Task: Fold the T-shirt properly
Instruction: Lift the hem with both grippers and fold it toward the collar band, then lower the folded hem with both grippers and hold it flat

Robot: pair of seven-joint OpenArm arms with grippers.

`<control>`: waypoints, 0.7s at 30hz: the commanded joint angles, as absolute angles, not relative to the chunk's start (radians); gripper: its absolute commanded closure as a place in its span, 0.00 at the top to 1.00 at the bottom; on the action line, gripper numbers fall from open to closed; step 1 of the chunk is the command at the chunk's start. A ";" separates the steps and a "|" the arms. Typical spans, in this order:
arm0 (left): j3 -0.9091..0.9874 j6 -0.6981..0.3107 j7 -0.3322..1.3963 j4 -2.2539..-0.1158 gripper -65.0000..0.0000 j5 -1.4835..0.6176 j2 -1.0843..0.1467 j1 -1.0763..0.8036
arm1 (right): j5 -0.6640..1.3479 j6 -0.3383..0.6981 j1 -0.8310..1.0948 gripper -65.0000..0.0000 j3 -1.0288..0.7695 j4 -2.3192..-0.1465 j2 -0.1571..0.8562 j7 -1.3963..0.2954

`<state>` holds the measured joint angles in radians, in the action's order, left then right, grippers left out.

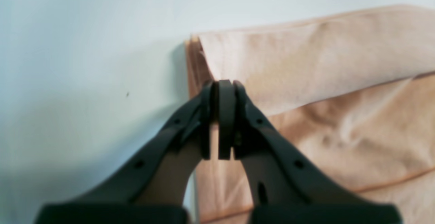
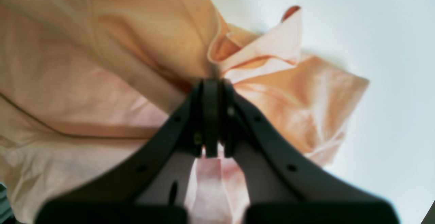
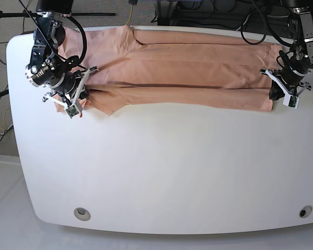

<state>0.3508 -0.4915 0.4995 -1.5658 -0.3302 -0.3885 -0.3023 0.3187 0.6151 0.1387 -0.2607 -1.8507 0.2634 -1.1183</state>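
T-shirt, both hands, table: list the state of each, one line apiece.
T-shirt: spread lengthwise along the table's far side, near edge folded over, wrinkled.
Left hand: shut on the T-shirt's folded edge.
Right hand: shut on bunched fabric at the T-shirt's other end.
Table: white, T-shirt lying on it.

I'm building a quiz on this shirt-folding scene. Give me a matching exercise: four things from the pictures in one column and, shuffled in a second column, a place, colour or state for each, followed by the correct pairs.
Things
1. T-shirt
2. left gripper
3. right gripper
4. table

Descriptions
A. white, with a round fitting near each front corner
B. shut on fabric by the bunched sleeve
C. peach, laid out along the table's far edge
D. shut on fabric at a straight folded edge

Pairs: 1-C, 2-D, 3-B, 4-A
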 commanded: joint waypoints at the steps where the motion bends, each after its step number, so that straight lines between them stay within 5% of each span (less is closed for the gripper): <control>1: 0.373 -0.494 0.465 -1.605 0.00 -0.335 -0.410 -0.307 | 0.315 0.619 0.133 0.00 -0.262 -1.871 0.278 -1.100; 21: 0.378 -0.492 0.512 -1.628 0.00 -0.335 -0.417 -0.364 | 0.314 0.631 0.162 0.00 -0.259 -1.870 0.276 -1.115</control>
